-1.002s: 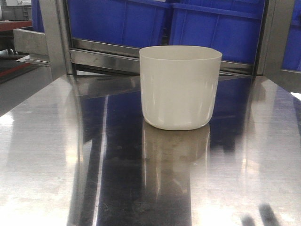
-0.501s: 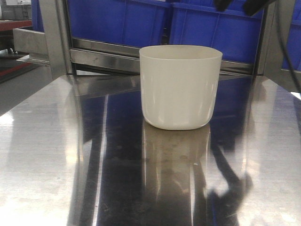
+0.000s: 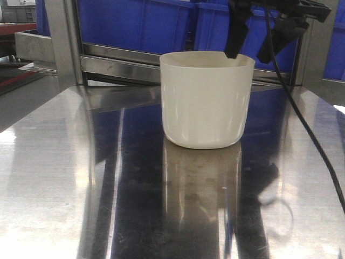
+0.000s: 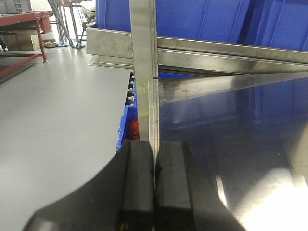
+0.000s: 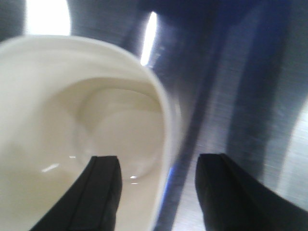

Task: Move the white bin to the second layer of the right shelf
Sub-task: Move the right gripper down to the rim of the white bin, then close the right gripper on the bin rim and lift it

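Note:
The white bin [image 3: 206, 100] stands upright on the steel tabletop [image 3: 81, 178], with nothing inside it. My right gripper [image 3: 248, 56] hangs open just above the bin's back right rim. In the right wrist view, the right gripper [image 5: 161, 159] straddles the rim of the bin [image 5: 62, 110], one finger over the inside and the other over the table outside. My left gripper [image 4: 154, 144] is shut on nothing, low over the table's left edge and in line with a steel post [image 4: 143, 57]. The right shelf second layer is out of view.
Large blue crates [image 3: 242, 32] sit on a steel rack rail [image 3: 121, 67] right behind the bin. Upright steel posts [image 3: 62, 43] flank the table. A black cable [image 3: 307, 135] trails from the right arm down the right side. Grey floor [image 4: 53, 120] lies left of the table.
My right gripper has come down from the top of the front view to the bin's back right rim, trailing its cable. The bin has not moved.

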Controlling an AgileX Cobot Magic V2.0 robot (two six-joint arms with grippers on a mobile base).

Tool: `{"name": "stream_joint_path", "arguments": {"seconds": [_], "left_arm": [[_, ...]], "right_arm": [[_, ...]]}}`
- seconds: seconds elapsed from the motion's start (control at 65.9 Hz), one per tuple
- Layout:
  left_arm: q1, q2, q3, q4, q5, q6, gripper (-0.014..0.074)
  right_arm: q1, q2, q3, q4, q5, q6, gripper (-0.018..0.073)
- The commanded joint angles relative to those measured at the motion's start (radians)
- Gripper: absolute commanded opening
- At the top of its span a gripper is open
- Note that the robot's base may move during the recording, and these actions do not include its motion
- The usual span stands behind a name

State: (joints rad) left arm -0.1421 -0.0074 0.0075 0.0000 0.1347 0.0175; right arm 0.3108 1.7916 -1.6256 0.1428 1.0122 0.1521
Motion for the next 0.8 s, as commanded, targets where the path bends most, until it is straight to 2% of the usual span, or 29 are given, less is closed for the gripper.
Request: {"name": "stream_joint_path", "arguments": {"seconds": [0.0, 0.455, 0.516, 0.683, 0.789], "left_arm": [[-0.004, -0.015, 0.037, 0.000, -0.087, -0.005, 0.0085], [-0.004, -0.015, 0.037, 0.000, -0.087, -0.005, 0.0085], [-0.004, -0.015, 0.037, 0.000, -0.087, -0.005, 0.0085], [-0.004, -0.015, 0.037, 0.000, -0.087, -0.005, 0.0085], [-0.004, -0.015, 0.037, 0.000, -0.087, -0.005, 0.0085]], "right_arm": [[-0.001, -0.047, -0.037, -0.018, -0.018, 0.011, 0.0467], [-0.003, 0.019, -0.043, -0.007, 0.009, 0.029, 0.0452], [-0.003, 0.019, -0.050, -0.007, 0.009, 0.036, 0.0406], [-0.004, 0.018, -0.057, -0.003, 0.000, 0.037, 0.0158], [-0.004, 0.018, -0.057, -0.002, 0.000, 0.037, 0.0048]]}}
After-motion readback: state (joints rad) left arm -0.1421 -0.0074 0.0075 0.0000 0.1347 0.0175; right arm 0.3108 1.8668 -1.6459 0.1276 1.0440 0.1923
